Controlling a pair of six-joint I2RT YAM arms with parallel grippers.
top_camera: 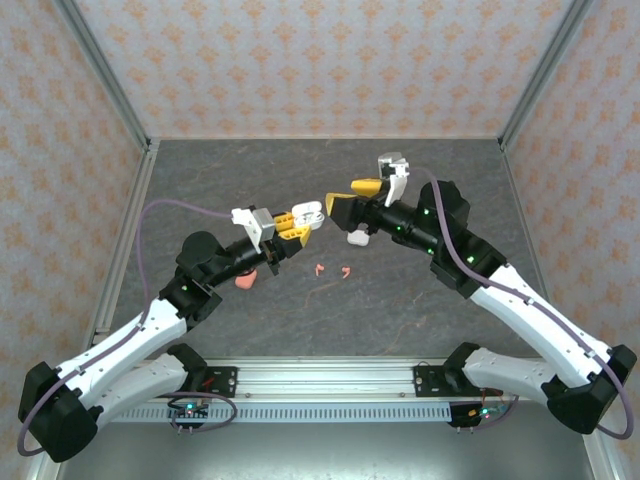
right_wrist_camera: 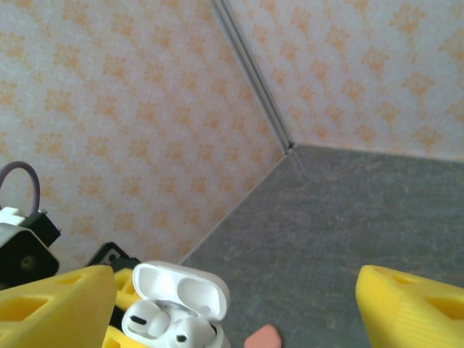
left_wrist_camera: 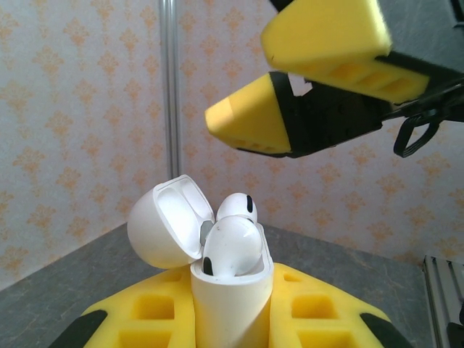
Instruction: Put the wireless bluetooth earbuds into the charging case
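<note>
Left gripper point(left_wrist_camera: 232, 322) clamps open-lidded charging case point(left_wrist_camera: 232, 297) holding two white earbuds point(left_wrist_camera: 232, 246); right gripper point(left_wrist_camera: 250, 80) spread wide

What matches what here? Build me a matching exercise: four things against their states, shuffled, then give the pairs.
Things:
1. left claw
2. right claw
3. white earbuds
4. coral earbuds

States:
A. sitting in the held white case, lid open
B. lying on the table
C. open, holding nothing
D. shut on that case

Pairs: 1-D, 2-C, 3-A, 4-B.
</note>
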